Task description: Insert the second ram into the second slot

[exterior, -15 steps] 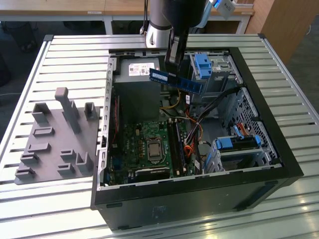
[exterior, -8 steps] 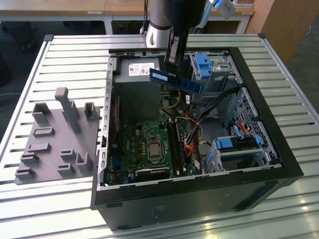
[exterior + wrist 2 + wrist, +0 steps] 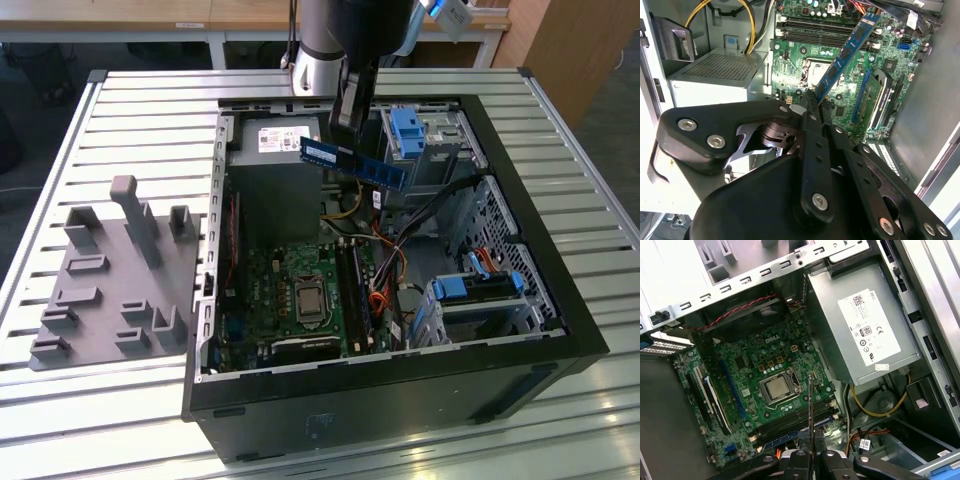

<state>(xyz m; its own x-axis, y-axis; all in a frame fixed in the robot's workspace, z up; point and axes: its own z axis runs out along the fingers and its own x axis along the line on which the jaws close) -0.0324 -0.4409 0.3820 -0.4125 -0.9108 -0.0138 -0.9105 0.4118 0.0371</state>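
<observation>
Grey holder rack (image 3: 110, 280) on slatted counter (image 3: 150, 110) at exterior view's left, open computer case (image 3: 400, 410), green motherboard (image 3: 290, 290) inside, hand (image 3: 345, 135) clamped on second ram (image 3: 355, 163), blue stick jutting out beyond it, aloft above black slots (image 3: 350, 290), apart from them

Grey holder block (image 3: 110, 285) lies beside open computer case (image 3: 400, 400).
</observation>
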